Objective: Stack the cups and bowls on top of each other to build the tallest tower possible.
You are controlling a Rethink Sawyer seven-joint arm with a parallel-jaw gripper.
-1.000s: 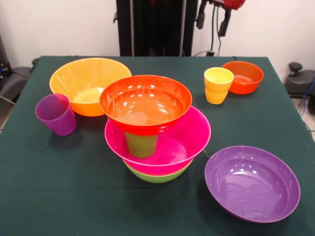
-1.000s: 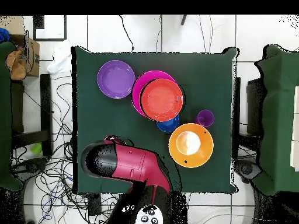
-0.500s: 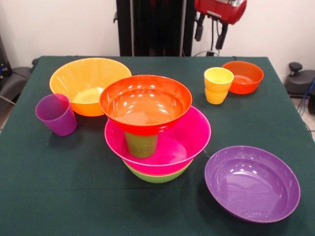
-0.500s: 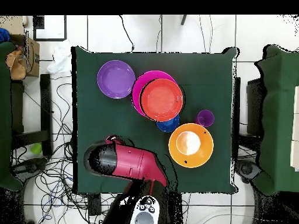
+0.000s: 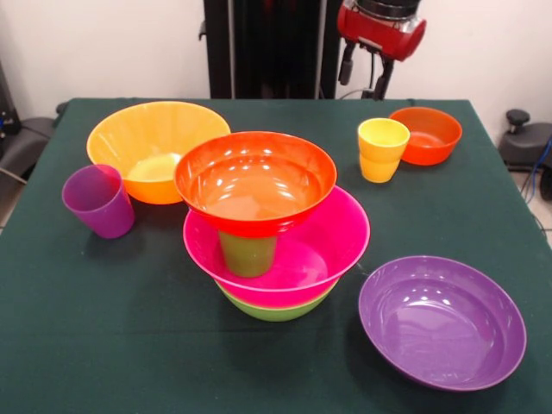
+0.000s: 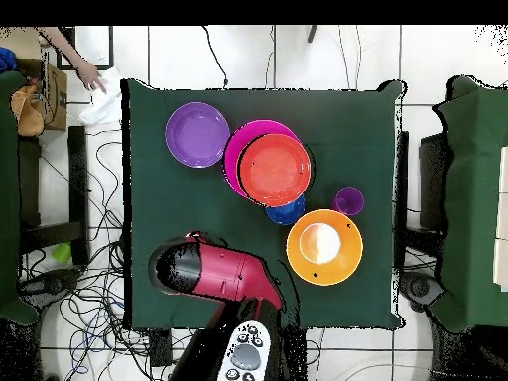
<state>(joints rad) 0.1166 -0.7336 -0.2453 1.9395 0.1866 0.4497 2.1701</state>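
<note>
My pincer (image 5: pixel 362 76) hangs open and empty above the table's (image 5: pixel 103 345) far edge, over the yellow cup (image 5: pixel 381 148). Nearest the front camera sits the purple bowl (image 5: pixel 442 321); behind it the tower (image 5: pixel 263 226) stacks lime green bowl (image 5: pixel 274 310), pink bowl (image 5: pixel 332 246), green cup (image 5: pixel 247 253) and red-orange bowl (image 5: pixel 255 179). Beyond lie the purple cup (image 5: pixel 97 200), orange bowl (image 5: pixel 153 142) and small red-orange bowl (image 5: pixel 427 134).
</note>
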